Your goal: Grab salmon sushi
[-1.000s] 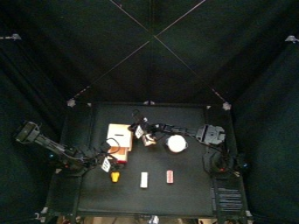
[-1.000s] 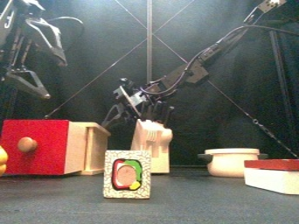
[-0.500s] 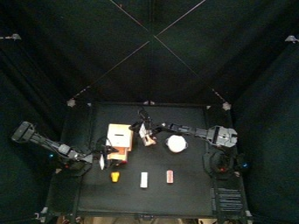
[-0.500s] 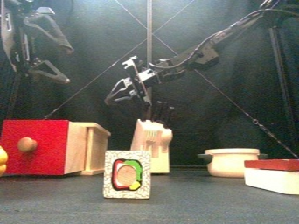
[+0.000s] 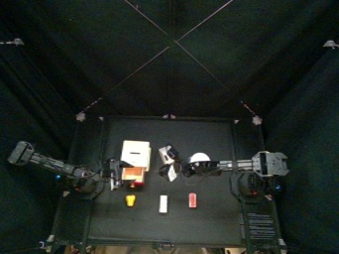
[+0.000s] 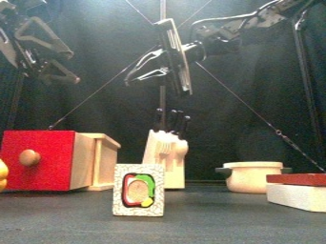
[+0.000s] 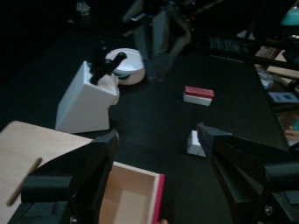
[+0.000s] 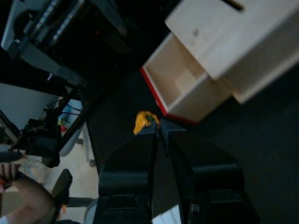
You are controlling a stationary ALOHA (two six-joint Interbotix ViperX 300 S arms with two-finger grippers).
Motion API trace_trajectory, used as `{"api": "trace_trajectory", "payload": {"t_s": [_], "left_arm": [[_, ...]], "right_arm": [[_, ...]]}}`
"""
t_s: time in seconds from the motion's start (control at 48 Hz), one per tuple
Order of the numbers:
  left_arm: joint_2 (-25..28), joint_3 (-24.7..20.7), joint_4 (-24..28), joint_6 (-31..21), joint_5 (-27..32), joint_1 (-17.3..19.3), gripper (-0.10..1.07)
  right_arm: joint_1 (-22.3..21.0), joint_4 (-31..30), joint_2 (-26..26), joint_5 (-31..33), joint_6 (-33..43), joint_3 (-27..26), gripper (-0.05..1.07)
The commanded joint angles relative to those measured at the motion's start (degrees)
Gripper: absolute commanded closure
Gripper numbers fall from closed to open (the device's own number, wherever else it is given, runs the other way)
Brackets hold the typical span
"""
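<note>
Salmon sushi (image 5: 193, 201) near table (image 5: 219, 226) front edge, bare room around, left fingers (image 7: 158, 171) released, right fingers (image 8: 169, 149) clenched.

Right arm stretched across mid-desk, right hand (image 6: 178, 59) raised high with jaws pressed together; left arm low at desk's left side, left hand (image 7: 158, 171) jaws spread wide.
</note>
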Motion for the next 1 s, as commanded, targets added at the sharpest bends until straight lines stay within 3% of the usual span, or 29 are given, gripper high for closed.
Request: {"api": "trace_trajectory", "payload": {"t_s": [0.0,0.229,0.458,0.667,0.979], "left_arm": [[0.0,-1.6,0.2,0.2,-1.1,1.8,-0.05],[0.2,-1.1,0.3,0.1,-3.0,3.2,-0.05],[0.4,-0.7,0.7,0.1,-4.6,3.3,-0.05],[0.4,0.0,0.4,0.0,-5.3,3.2,-0.05],[0.4,0.9,0.2,-0.1,-5.3,3.3,-0.05]], "right_arm": [[4.1,5.2,-4.8,8.5,-0.4,1.6,0.47],[13.9,15.5,-10.9,28.2,-0.6,5.0,0.47],[20.0,25.9,-12.0,42.1,-0.6,6.7,0.47],[21.3,33.3,-9.7,41.4,-0.7,9.1,0.46],[22.1,33.8,-7.4,39.9,-0.7,11.1,0.42]]}}
